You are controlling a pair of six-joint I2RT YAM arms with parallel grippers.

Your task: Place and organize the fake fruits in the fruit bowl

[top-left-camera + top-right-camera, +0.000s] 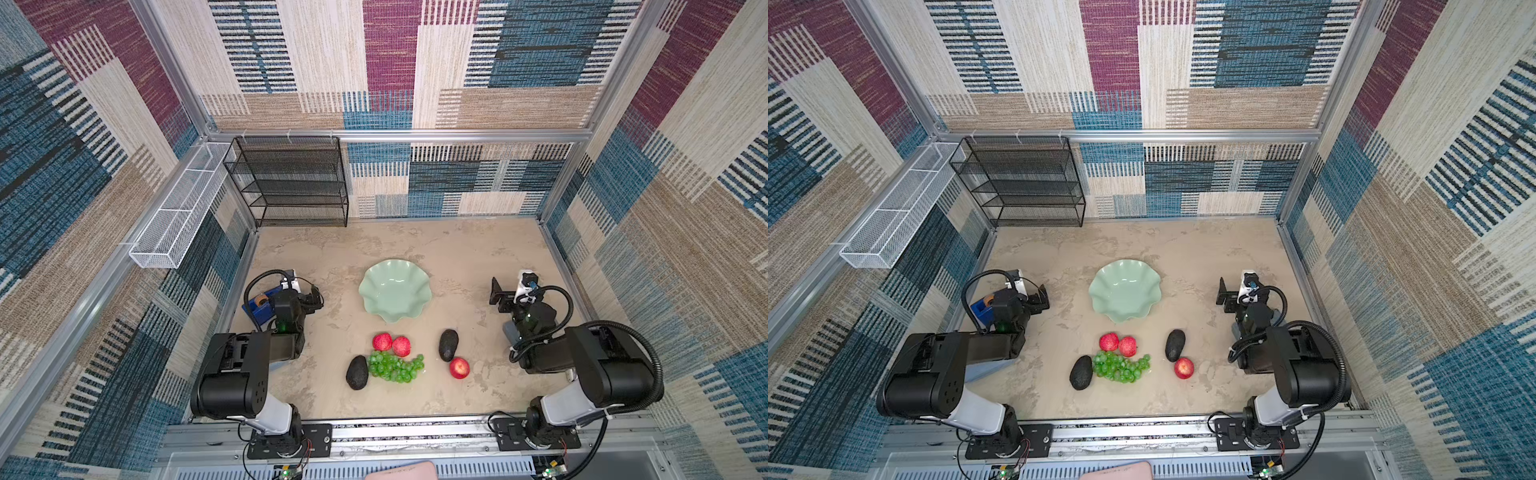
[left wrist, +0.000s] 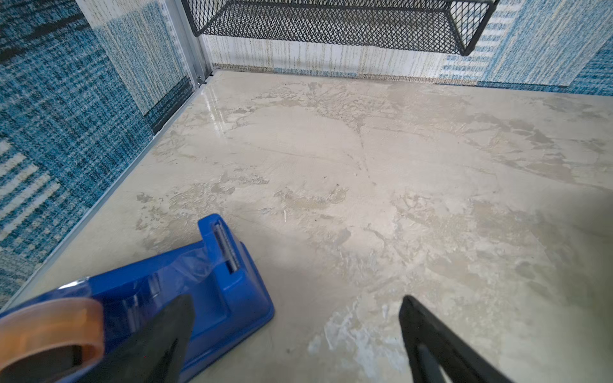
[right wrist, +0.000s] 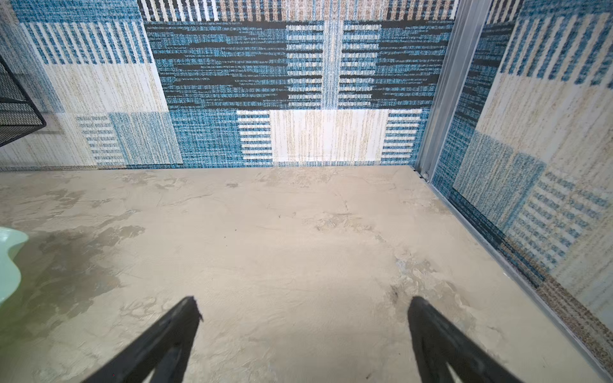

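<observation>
Arms sit closest in both top views, folded by the near rail: left arm (image 1: 232,374), right arm (image 1: 606,365). Left gripper (image 2: 295,300) hangs over the table (image 1: 457,257) with fingers spread wide, holding nothing; right gripper (image 3: 303,300) likewise — wide and empty. Rack (image 1: 291,183) stands at the back wall, well ahead of the left gripper. Bowl (image 1: 395,289) lies between the two grippers, about level with them, empty. Dispenser (image 2: 232,298) sits just beside the left gripper, on its outer side. All fruit lies on the table behind the grippers, toward the arm bases — grapes (image 1: 395,368) in the middle, avocado (image 1: 357,372) just beside them on the left arm's side, second avocado (image 1: 448,345) nearer the right arm. Two red fruits (image 1: 382,341) touch each other between grapes and bowl; third red fruit (image 1: 459,368) sits just beside the second avocado.
</observation>
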